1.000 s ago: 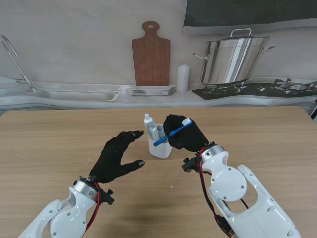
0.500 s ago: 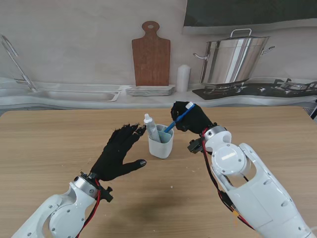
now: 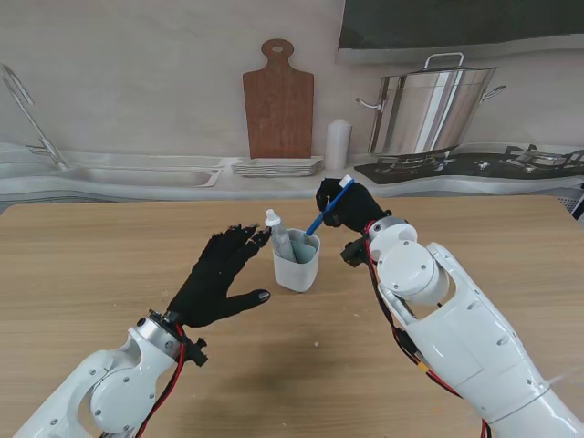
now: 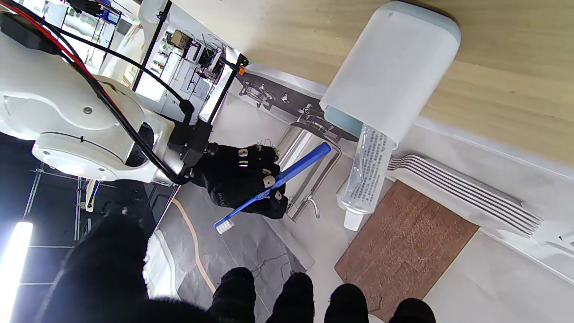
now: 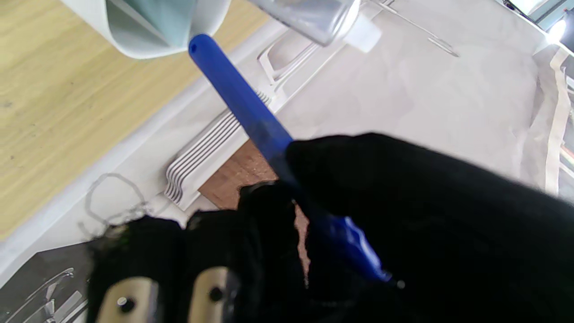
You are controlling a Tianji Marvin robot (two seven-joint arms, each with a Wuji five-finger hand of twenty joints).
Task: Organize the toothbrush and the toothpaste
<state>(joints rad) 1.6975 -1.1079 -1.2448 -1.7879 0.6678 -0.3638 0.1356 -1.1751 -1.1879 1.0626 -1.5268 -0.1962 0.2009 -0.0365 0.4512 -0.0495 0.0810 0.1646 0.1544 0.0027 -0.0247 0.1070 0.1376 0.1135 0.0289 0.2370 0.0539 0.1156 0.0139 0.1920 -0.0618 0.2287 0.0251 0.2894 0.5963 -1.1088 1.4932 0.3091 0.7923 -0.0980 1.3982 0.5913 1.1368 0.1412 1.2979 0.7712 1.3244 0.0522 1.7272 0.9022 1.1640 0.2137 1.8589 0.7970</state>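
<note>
Table [image 3: 91,274]: wooden, carried everything below. Backdrop printed with a pot [image 3: 429,109], board [image 3: 278,100] and stacked plates [image 3: 276,166], all well behind the work area.

Right robot hand [image 3: 349,206]: black-gloved, just right of and slightly farther from me than the cup, raised off the table. Fingers were closed on the toothbrush handle; the right wrist view showed thumb and fingers [image 5: 269,215] pinching the shaft.

Left robot hand [image 3: 217,278]: palm facing the cup, fingers spread and holding nothing. Fingertips [image 3: 239,239] were near the cup's left side; contact could not be told.

Cup [image 3: 297,262]: white, pale blue inside, upright near the table's middle, between the two hands.

Toothbrush [image 3: 327,208]: blue, tilted, bristle end up and to the right, lower end at the cup's mouth. Right wrist view put the tip [image 5: 195,45] just at the rim; whether it was inside could not be told.

Toothpaste [image 3: 277,235]: clear tube standing in the cup's left part, white cap up, leaning left.
</note>
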